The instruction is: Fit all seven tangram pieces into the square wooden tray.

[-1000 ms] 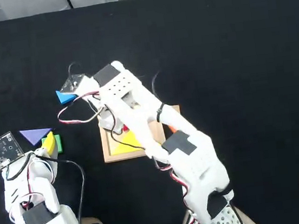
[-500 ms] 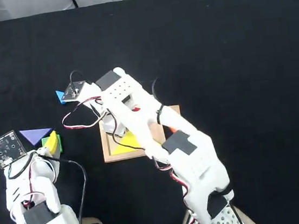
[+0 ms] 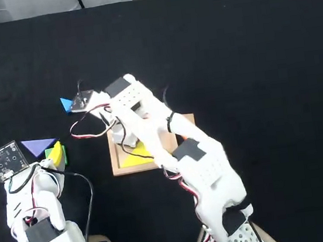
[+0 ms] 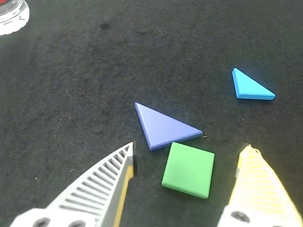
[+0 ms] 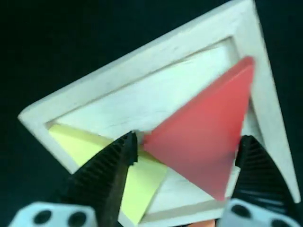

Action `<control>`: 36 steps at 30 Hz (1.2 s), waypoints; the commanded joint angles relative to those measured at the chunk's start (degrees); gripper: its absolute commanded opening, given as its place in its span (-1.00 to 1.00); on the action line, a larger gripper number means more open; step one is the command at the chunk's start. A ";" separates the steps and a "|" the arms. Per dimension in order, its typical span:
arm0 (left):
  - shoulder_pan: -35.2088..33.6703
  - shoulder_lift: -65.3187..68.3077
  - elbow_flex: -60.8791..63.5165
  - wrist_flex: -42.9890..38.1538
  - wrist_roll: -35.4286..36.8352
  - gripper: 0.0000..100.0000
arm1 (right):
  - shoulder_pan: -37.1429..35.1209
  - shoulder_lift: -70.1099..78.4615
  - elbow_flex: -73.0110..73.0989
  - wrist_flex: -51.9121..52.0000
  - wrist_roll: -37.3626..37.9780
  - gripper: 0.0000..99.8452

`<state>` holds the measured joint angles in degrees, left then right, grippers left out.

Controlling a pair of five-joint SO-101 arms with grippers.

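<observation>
Left arm low at the near left of the black cloth (image 4: 71,56), wrist pitched down. Left gripper (image 4: 188,148) is released: a ribbed white finger and a yellow one spread either side of the green square (image 4: 188,170), touching nothing.

Right arm stretched forward over the wooden tray (image 5: 142,61). Right gripper (image 5: 188,139) grasps the red triangle (image 5: 208,142) between ribbed black fingers. The piece sits tilted above the tray floor, one tip over the rim's inner edge.

All pieces are flat, smooth and matte. The tray is pale wood with a raised rim, and the yellow triangle (image 5: 137,184) lies flat inside it.

The purple triangle (image 4: 163,127) is just beside the green square, long edge facing away from it. The blue triangle (image 4: 248,86) lies apart, farther out.
</observation>
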<state>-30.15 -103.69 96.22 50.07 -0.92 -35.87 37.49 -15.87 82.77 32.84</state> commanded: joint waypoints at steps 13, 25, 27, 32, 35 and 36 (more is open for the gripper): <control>0.75 -0.70 0.84 -1.05 0.00 -0.32 | 1.14 0.75 -1.45 -1.93 0.79 -0.40; 0.75 -0.70 0.84 -1.05 0.00 -0.32 | 1.32 -2.42 -5.14 0.88 0.88 -0.74; 0.75 -0.70 0.84 -1.05 0.00 -0.32 | 1.23 -4.70 -6.90 4.13 1.93 -0.74; 0.75 -0.70 0.84 -1.05 0.00 -0.32 | 1.05 -11.03 -9.36 14.07 12.92 -0.75; 0.75 -0.70 0.84 -1.05 0.00 -0.32 | 1.23 -14.55 -9.10 17.76 21.54 -0.75; 0.75 -0.70 0.84 -1.05 0.00 -0.32 | 1.23 -15.60 -8.84 18.02 24.53 -0.75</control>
<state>-30.15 -103.69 96.22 50.07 -0.92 -34.81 28.09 -22.29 98.15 49.36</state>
